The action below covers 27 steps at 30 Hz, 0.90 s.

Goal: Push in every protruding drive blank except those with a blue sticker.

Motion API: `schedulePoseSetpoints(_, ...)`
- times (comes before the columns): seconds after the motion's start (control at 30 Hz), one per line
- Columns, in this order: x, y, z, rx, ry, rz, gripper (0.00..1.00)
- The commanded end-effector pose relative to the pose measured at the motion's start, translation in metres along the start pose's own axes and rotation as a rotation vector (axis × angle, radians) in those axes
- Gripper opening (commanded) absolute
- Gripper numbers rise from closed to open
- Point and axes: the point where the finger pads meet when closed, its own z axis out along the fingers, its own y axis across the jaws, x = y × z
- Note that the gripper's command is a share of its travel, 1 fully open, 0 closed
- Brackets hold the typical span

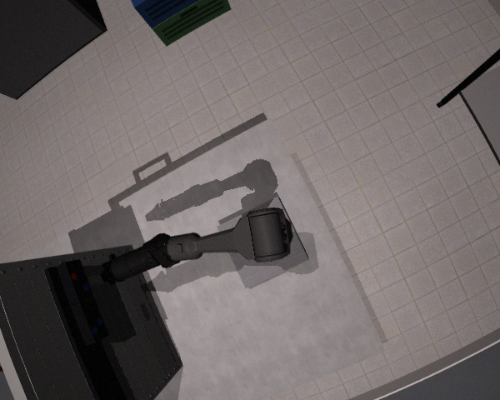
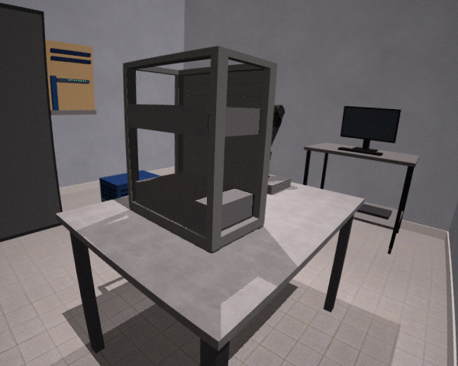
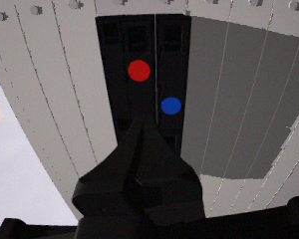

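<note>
The grey open-frame rack point(image 2: 199, 146) stands on the table; in the overhead view its front face point(image 1: 82, 301) shows dark drive blanks. One blank carries a red sticker point(image 3: 140, 71), also visible from above point(image 1: 73, 276). The blank beside it carries a blue sticker point(image 3: 171, 106). More blue stickers show lower on the rack front point(image 1: 96, 326). My gripper point(image 3: 148, 124) is shut and empty, its tips pointing at the dark blanks just below the red and blue stickers. In the overhead view the gripper point(image 1: 106, 271) is right at the rack front. Whether it touches a blank is hidden.
The arm's base point(image 1: 269, 234) sits on the table in front of the rack. A dark cabinet point(image 1: 30, 38) and a blue-green box point(image 1: 179, 17) stand on the floor. A desk with a monitor point(image 2: 369, 123) is to the side.
</note>
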Motion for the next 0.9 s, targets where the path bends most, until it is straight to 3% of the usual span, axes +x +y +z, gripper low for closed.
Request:
schedulePoseSetpoints(0.0, -0.001, 0.002, -0.002, -0.008, -0.001, -0.033, 0.0)
schedulePoseSetpoints(0.47, -0.005, 0.007, -0.008, -0.024, -0.006, -0.271, 0.0)
schedulePoseSetpoints(0.87, -0.011, 0.013, -0.017, -0.042, -0.016, -0.606, 0.0)
